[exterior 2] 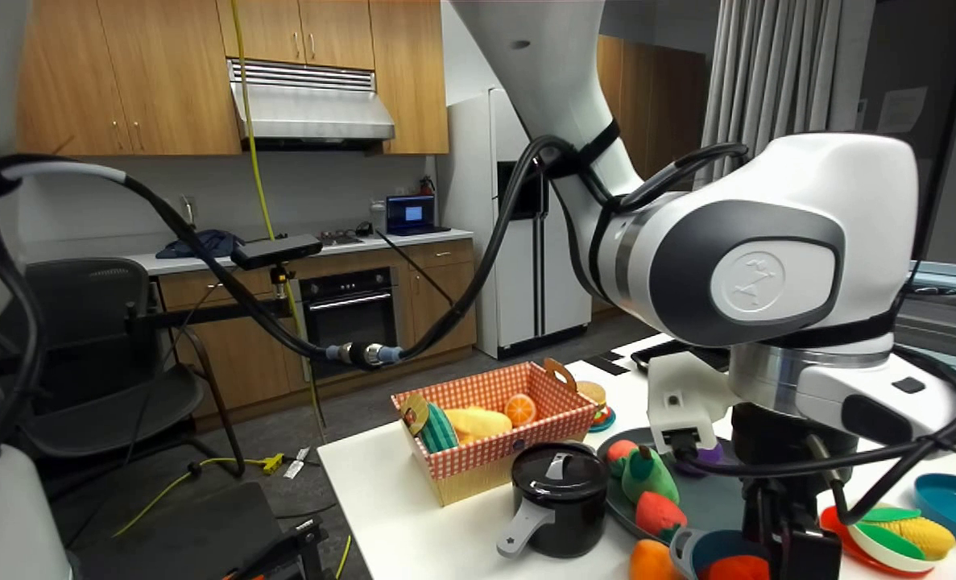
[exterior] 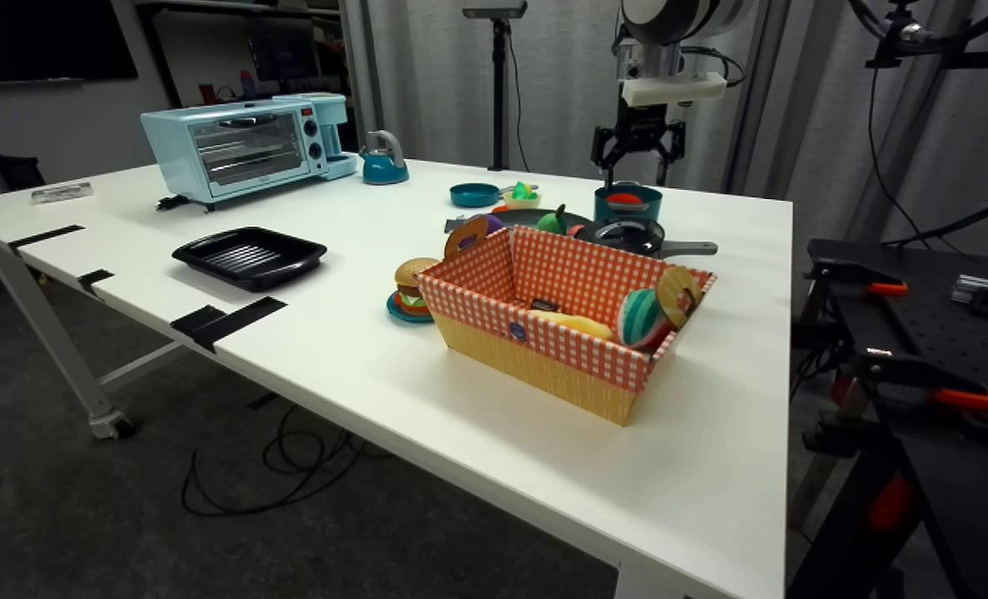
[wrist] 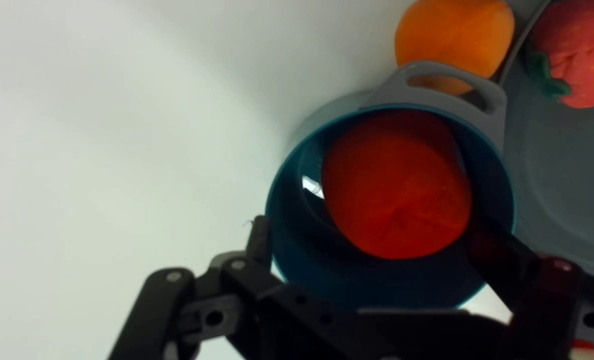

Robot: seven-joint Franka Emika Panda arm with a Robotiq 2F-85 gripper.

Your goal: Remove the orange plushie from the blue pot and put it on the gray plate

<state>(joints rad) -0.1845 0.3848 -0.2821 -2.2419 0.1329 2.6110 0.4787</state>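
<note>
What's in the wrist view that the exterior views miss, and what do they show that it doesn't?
Only the wrist view: a bright patch inside the blue pot, beside the orange plushie.

Only the exterior views: red-checked basket, lidded black pot, toy hamburger and light-blue toaster oven; also, in an exterior view, a teal kettle.

Shared: the orange plushie inside the blue pot, the gray plate and the open gripper.
</note>
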